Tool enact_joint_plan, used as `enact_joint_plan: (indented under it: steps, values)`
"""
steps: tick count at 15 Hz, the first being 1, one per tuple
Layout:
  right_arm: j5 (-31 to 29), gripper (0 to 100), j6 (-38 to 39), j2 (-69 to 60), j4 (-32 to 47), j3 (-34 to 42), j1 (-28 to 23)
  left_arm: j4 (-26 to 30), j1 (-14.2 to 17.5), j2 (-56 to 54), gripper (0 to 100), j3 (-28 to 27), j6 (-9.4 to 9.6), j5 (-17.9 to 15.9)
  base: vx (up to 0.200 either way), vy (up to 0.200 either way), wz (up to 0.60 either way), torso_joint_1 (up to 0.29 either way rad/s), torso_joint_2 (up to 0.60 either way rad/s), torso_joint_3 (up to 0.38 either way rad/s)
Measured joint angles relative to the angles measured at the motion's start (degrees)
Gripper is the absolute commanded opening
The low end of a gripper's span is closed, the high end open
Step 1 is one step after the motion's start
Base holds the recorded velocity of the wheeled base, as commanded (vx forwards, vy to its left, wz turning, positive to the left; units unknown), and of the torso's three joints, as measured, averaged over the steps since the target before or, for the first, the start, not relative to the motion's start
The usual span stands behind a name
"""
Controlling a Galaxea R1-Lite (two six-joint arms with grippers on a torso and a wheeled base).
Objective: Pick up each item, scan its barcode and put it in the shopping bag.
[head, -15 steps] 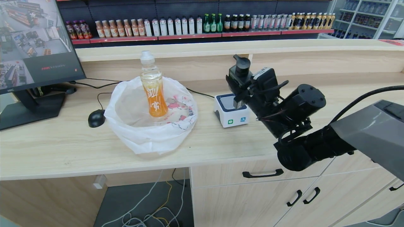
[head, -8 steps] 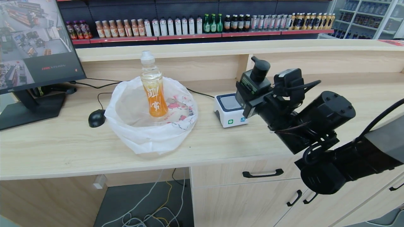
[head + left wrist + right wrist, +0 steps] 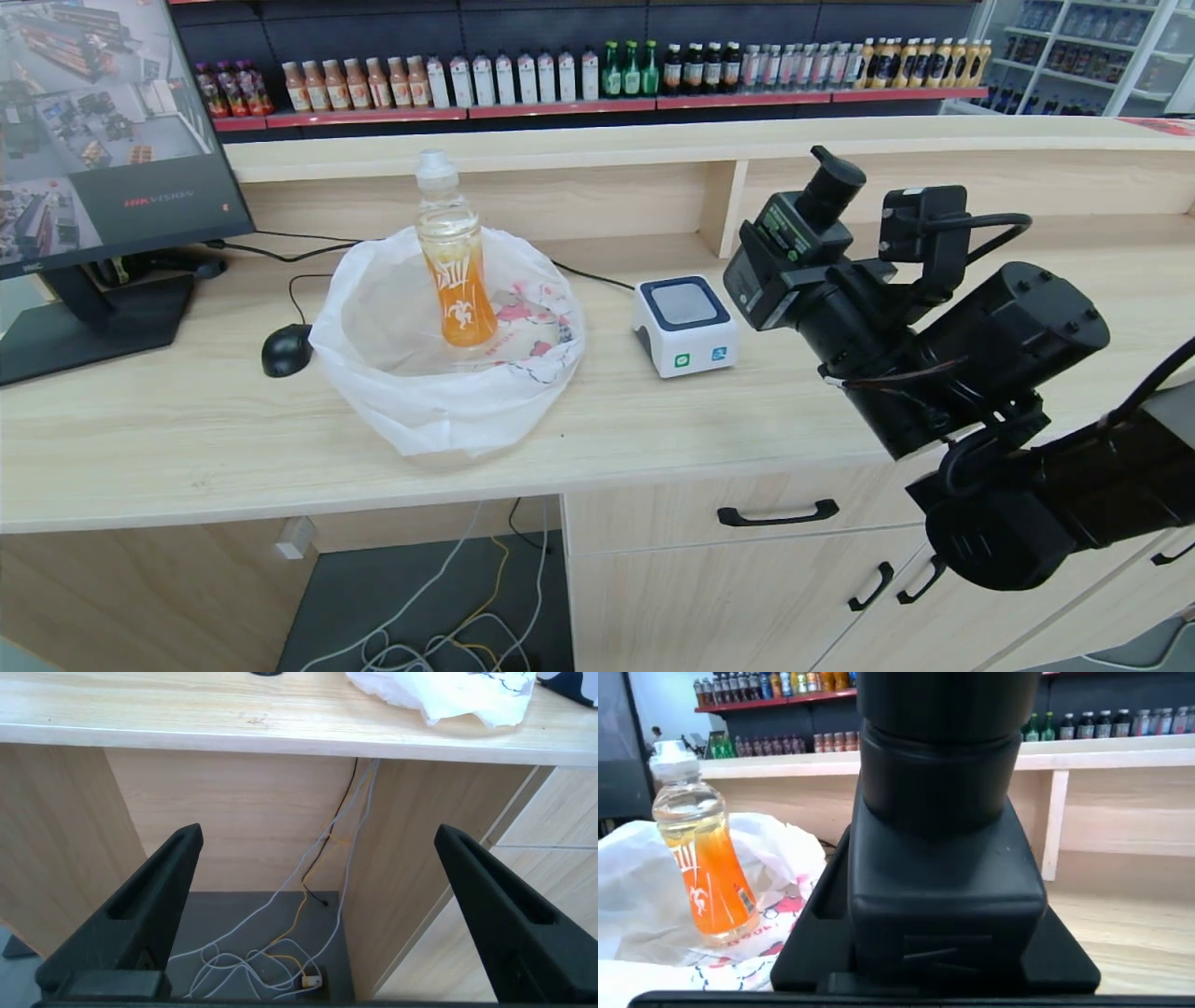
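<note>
1. A monitor (image 3: pixel 103 131) stands at the left end of the bench (image 3: pixel 187 439). A black mouse (image 3: pixel 285 350) lies just beside the left side of the shopping bag (image 3: pixel 448 406).
2. A white scanner (image 3: pixel 684 325) with a dark top window sits on the bench between the shopping bag and the right arm. It is near the bag but apart from it.
3. A raised ledge runs along the back of the bench. Behind it, a red-edged shelf (image 3: pixel 560 107) carries a long row of bottles.
4. Under the bench on the right are drawers with black handles (image 3: pixel 778 514). Under the middle is an open bay with loose cables (image 3: pixel 311 977) on the floor.
5. The right jaws are closed on a black bottle (image 3: pixel 782 238) with a round cap. It is held tilted in the air, cap uppermost, to the right of the scanner and clear of it.
6. In the right wrist view the black bottle stands in front of the bench, with the bag showing past its side.
7. The left jaws are spread wide and hold nothing. They are about level with the bench top, in front of its edge, facing the open bay.
8. The shopping bag is white plastic with its rim rolled down, and it sits open on the bench.
9. In the bag stands 1 drink bottle (image 3: pixel 455 280), upright. It has a white cap and orange liquid in its lower part, and it rises well above the bag's rim.
</note>
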Motion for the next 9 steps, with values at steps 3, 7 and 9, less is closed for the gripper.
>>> enact_joint_plan:
  steps: [3, 7, 9]
  values:
    - [-0.07, 0, 0.28, 0.22, 0.05, -0.61, 0.13, 0.0, 0.0, 0.0, 100, 0.0, 0.04, -0.01, 0.0, 0.0, 0.0, 0.0, 0.0, 0.0]
    - [-0.07, 0, 1.87, 1.1, 0.06, -2.54, -0.83, 0.0, 0.0, 0.0, 100, 0.0, -0.02, -0.01, 0.0, 0.0, 0.0, 0.0, 0.0, 0.0]
    - [-0.07, 0, 1.84, 1.27, 0.02, -3.83, -1.22, 0.0, 0.0, 0.0, 100, 0.0, -0.12, -0.01, 0.0, 0.2, 0.0, -0.002, 0.0, 0.002]
